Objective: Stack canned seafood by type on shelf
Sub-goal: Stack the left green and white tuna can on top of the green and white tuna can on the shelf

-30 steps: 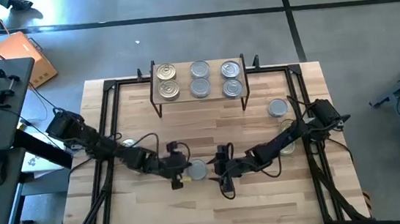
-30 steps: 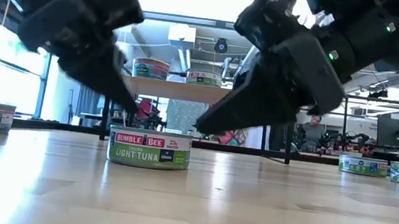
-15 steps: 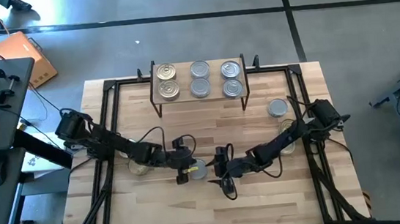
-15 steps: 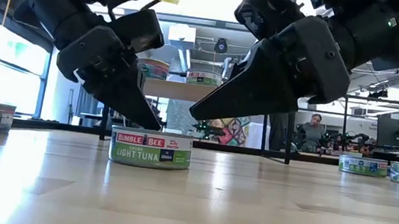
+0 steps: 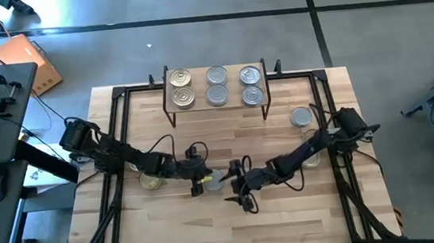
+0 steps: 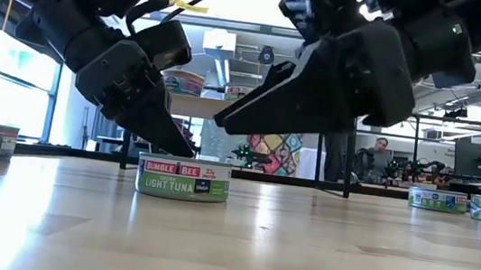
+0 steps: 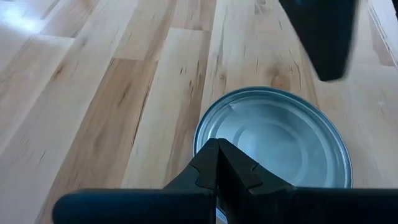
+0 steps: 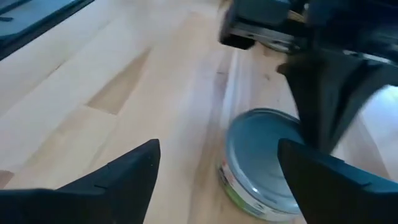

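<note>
The right gripper (image 5: 236, 190) spreads its dark fingers wide and holds nothing, just right of a short round tuna tin (image 6: 183, 178) with a smooth silvery lid and green-and-white label, standing on the pale butcher-block table (image 5: 290, 218) near its middle. The left gripper (image 7: 217, 163), fingers pressed together and empty, tips down onto the tin's left rim. Since a second ago the left gripper has swung in against the tin, and the right one has opened wider. On the shelf (image 5: 215, 86) at the far edge sit six tins (image 5: 217, 95) in three pairs; more tins stand at the table's left and right.
</note>
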Controlling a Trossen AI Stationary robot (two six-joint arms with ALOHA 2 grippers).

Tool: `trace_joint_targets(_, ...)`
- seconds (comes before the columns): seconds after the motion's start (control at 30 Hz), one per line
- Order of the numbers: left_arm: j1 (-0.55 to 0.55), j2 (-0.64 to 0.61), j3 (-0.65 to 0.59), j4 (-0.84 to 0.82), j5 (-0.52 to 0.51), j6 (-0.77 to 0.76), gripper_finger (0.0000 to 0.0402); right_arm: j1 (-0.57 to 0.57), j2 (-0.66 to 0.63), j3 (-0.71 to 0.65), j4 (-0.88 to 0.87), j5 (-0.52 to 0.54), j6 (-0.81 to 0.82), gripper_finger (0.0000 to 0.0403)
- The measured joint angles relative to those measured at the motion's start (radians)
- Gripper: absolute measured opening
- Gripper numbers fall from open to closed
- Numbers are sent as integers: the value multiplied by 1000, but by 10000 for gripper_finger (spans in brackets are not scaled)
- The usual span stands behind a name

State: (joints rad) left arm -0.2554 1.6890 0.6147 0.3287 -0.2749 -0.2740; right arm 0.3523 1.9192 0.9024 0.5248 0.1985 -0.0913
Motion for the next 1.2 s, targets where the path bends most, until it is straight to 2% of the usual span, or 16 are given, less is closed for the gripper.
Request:
trace_joint_targets(0.13, 0, 2, -2, 16, 0, 7, 0, 0, 42, 12, 28, -12, -41, 286)
trace_joint_targets(0.27, 0, 2, -2, 19, 1, 15, 0, -6, 97, 69, -15, 6, -108, 234)
trace_joint_targets(0.43, -5, -3, -3, 24, 2, 20, 0, -14, 129, 160, -174, 51, -175, 133)
trace_joint_targets(0.57, -25, -27, -5, 11, 0, 64, 0, -19, 128, 212, -285, 63, -154, 32)
trace_joint_targets(0.6, -33, -34, -5, 7, 1, 76, 0, -18, 128, 219, -301, 67, -149, 18)
trace_joint_targets(0.87, -132, -96, -5, 17, -70, 259, 0, -18, 123, 225, -313, 68, -87, 4)
trace_joint_targets(1.03, -187, -105, -4, 17, -68, 419, 5, -21, 123, 224, -299, 33, -64, 1)
trace_joint_targets(1.2, -212, -105, -3, -17, -67, 557, 56, -21, 123, 223, -288, 27, -64, 1)
